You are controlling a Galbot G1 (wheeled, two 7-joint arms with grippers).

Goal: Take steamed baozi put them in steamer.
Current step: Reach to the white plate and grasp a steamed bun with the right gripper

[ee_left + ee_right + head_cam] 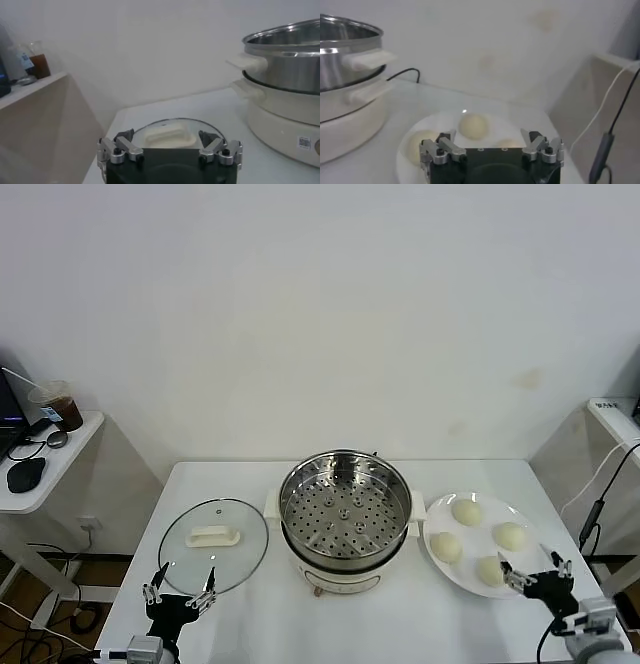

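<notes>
Several cream-white steamed baozi (466,511) lie on a flat white plate (478,539) at the right of the table. The steel steamer (345,509) stands empty in its white pot base at the middle. My right gripper (534,570) hovers open at the plate's near right edge, beside the nearest baozi (490,570). In the right wrist view the gripper (487,134) holds nothing; baozi (473,126) lie just ahead and the steamer (345,50) is farther off. My left gripper (181,590) is open at the near edge of the glass lid (213,544); in the left wrist view it (166,136) is empty.
The glass lid with its white handle (165,135) lies flat left of the steamer (287,60). A side table (60,454) with a drink cup and a mouse stands far left. A cable (592,519) hangs by a white stand at the right.
</notes>
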